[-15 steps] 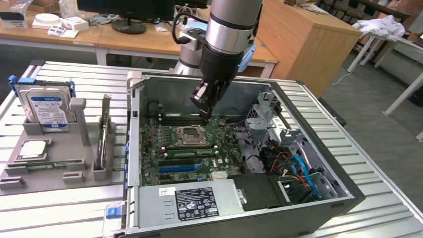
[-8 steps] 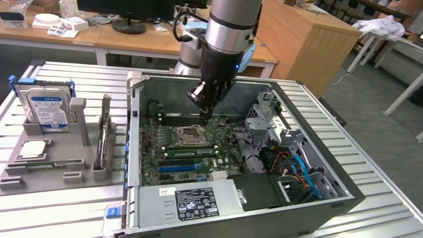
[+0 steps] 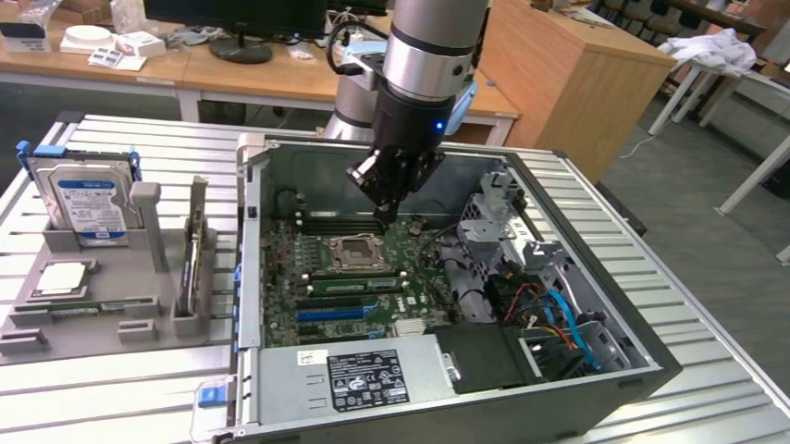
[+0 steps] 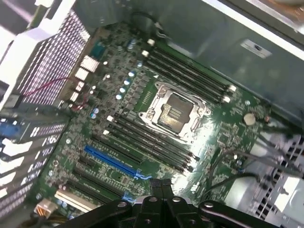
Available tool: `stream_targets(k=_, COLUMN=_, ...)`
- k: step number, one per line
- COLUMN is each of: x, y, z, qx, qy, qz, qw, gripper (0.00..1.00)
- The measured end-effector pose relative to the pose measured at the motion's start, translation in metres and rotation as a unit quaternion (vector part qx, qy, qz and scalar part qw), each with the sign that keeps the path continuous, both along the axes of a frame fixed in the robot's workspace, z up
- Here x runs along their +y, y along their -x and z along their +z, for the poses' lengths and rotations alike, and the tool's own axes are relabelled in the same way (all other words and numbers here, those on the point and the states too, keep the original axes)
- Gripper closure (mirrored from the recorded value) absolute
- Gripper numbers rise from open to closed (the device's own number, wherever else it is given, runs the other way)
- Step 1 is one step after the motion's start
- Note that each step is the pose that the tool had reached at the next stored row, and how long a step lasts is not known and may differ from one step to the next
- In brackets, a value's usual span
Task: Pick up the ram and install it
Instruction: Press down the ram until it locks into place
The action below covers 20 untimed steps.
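My gripper [image 3: 387, 217] is shut with nothing between its fingers. It hangs inside the open computer case [image 3: 642, 370], just above the black memory slots [image 3: 339, 223] behind the empty processor socket [image 3: 358, 250]. In the wrist view the closed fingertips [image 4: 161, 186] point down at the motherboard [image 4: 118, 175], with long black memory slots [image 4: 190, 71] on both sides of the socket [image 4: 175, 111]. The ram [image 3: 194, 250], a thin green strip, sits in the grey holder [image 3: 74, 338] outside the case, at the exterior view's left, well away from the gripper.
The holder also carries a silver hard drive with a blue label [image 3: 84, 199], a square silver processor chip [image 3: 62, 277] and a tall expansion card [image 3: 105, 304]. Drive cages and cables [image 3: 556, 314] crowd the case's right side. A power supply [image 3: 370, 375] sits at its front.
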<state>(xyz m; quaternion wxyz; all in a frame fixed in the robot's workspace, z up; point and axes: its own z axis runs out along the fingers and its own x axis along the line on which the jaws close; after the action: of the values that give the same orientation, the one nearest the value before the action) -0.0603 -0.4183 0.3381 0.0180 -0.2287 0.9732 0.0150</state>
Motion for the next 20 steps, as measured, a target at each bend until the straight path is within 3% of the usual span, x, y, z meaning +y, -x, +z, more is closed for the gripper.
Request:
stream_targets(k=6, x=0.0000, y=0.0000, z=-0.0010, qx=0.0000, qy=0.0000, qz=-0.055, qw=0.9985, gripper=0.89)
stream_targets(k=12, x=0.0000, y=0.0000, z=-0.0027, qx=0.0000, qy=0.0000, qz=-0.107, qw=0.9943, gripper=0.89)
stream_targets(k=14, x=0.0000, y=0.0000, z=-0.0028, qx=0.0001, qy=0.0001, qz=-0.114, qw=0.9935, gripper=0.89)
stream_targets(k=18, x=0.0000, y=0.0000, z=-0.0029, qx=0.0000, qy=0.0000, qz=-0.114, qw=0.9935, gripper=0.89)
stream_targets(k=19, x=0.0000, y=0.0000, z=-0.0030, qx=0.0010, qy=0.0001, qz=-0.114, qw=0.9935, gripper=0.89)
stream_targets(k=20, x=0.0001, y=0.0001, z=-0.0030, qx=0.0040, qy=0.0001, qz=-0.114, qw=0.9935, gripper=0.89)
